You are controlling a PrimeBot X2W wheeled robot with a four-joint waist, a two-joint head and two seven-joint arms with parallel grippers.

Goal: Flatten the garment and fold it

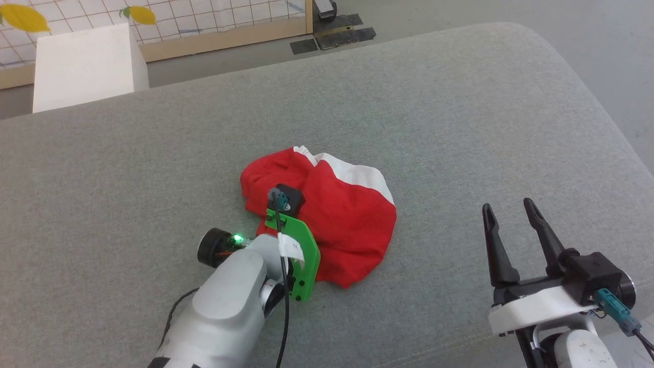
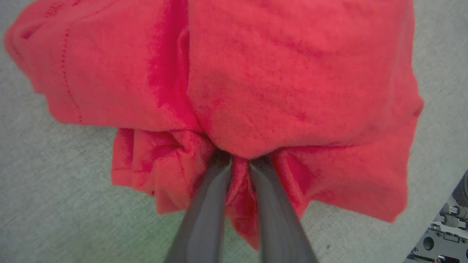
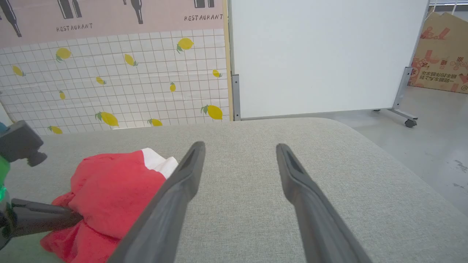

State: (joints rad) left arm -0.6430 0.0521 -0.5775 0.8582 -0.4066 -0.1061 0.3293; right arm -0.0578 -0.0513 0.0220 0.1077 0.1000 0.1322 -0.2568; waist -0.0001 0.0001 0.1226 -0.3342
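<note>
The garment [image 1: 352, 220] lies crumpled in a heap on the grey cushioned surface [image 1: 460, 128], red with a white stripe along its far edge. My left gripper [image 2: 239, 157] points down into the heap's near side. Its two fingers stand almost together with a pinch of red fabric [image 2: 237, 190] between them, and a fold hides the tips. The left arm's green bracket [image 1: 301, 255] covers those fingers in the head view. My right gripper [image 1: 511, 212] hovers open and holds nothing, well to the right of the garment [image 3: 109, 182]. From the right wrist, one left finger [image 3: 44, 217] reaches into the cloth.
A white box [image 1: 84, 66] stands beyond the surface at the back left, before a lemon-print tiled wall [image 3: 128, 91]. A white wheeled panel [image 3: 321, 54] and a cardboard box [image 3: 442, 54] stand on the floor past the rounded right corner of the surface.
</note>
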